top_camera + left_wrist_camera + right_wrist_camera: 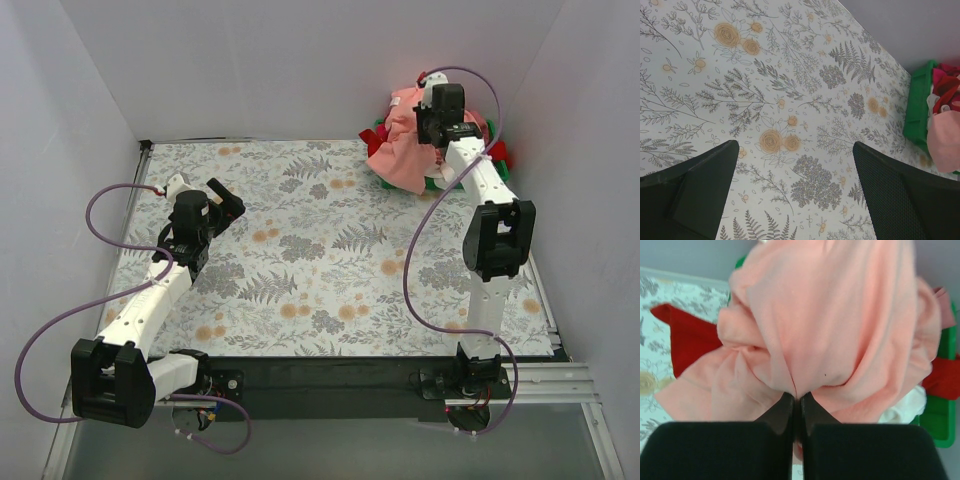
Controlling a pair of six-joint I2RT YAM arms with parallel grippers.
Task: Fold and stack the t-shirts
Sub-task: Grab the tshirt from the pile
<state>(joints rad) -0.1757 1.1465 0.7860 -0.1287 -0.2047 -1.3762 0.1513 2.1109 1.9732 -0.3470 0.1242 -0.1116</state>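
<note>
A salmon-pink t-shirt (405, 150) (840, 325) lies bunched on top of a pile of t-shirts in the far right corner. My right gripper (437, 122) (796, 396) is shut on a pinched fold of this salmon-pink cloth. Red shirts (687, 340) and a white one (902, 407) show under it. The pile's edge appears in the left wrist view as pink cloth (946, 142) and red cloth (946, 85). My left gripper (228, 200) (796, 150) hangs open over the flowered table cover at the left, far from the pile, with nothing between its fingers.
A green plastic tray (916, 107) (940, 425) holds the pile against the far right wall. White walls close the table on three sides. The flowered table cover (320, 260) spreads between the arms. Purple cables loop beside both arms.
</note>
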